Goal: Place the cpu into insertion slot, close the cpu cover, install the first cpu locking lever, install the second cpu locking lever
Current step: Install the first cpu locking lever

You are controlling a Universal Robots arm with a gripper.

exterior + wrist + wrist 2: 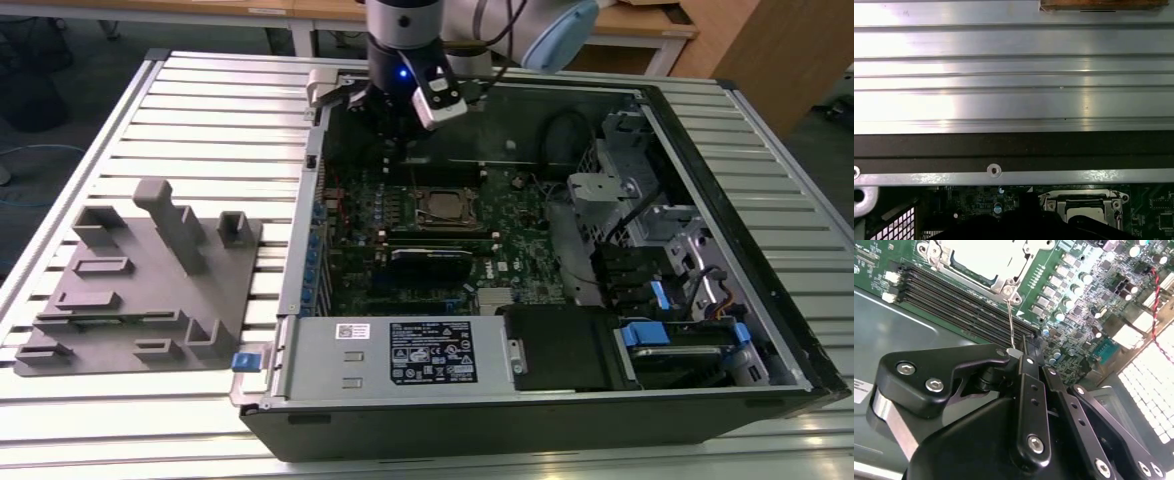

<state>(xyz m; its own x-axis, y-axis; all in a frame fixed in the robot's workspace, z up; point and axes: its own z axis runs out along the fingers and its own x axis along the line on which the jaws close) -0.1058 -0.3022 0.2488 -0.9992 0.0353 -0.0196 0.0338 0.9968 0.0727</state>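
My gripper [1024, 352] is matt black, perhaps plastic, with shiny steel screws [1035, 442]. The cpu cover [1004, 287] is bright bare metal, the circuit board [1064, 270] glossy green, the table [1004, 75] smooth ribbed aluminium.

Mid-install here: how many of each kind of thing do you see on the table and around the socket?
computer case: 1
grey fixture tray: 1
power supply: 1
black card: 1
cpu cover: 1
locking lever, raised: 1
gripper: 1
Total: 7
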